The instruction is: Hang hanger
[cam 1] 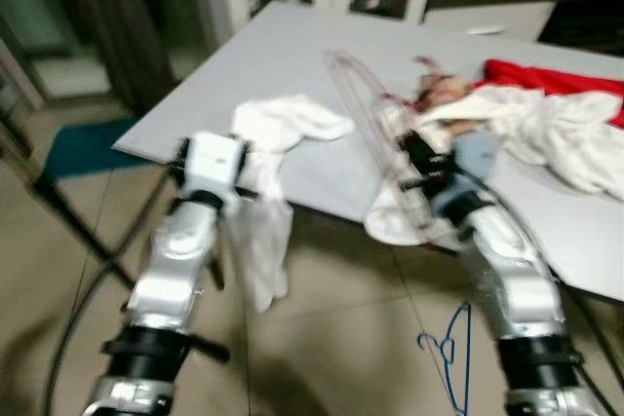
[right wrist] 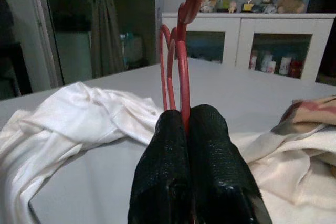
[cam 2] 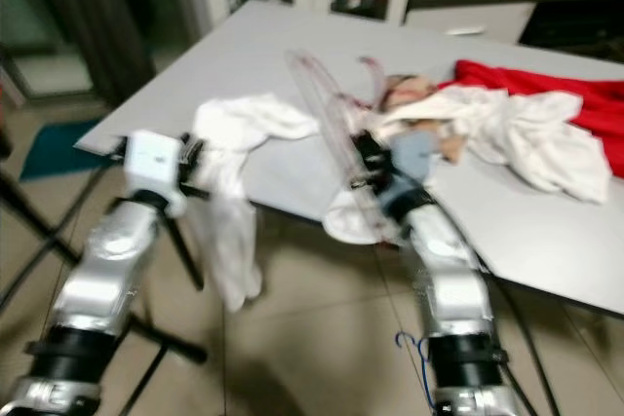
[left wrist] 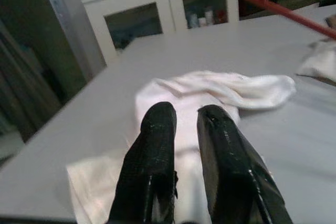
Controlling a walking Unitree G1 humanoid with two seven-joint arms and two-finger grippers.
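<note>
My right gripper is shut on the thin red hanger, whose hook rises straight up from the fingertips. From the head the hanger is a blurred reddish outline over the grey table, with the right gripper above the table's near edge. My left gripper hovers over a white garment at that same edge, its fingers a narrow gap apart with nothing seen between them. Part of the white garment hangs down off the table.
A heap of white clothes and a red garment lie on the table's right half. A blue hanger lies on the tiled floor by my right arm. A black stand and cable and a teal mat are at the left. White glass-door cabinets stand behind.
</note>
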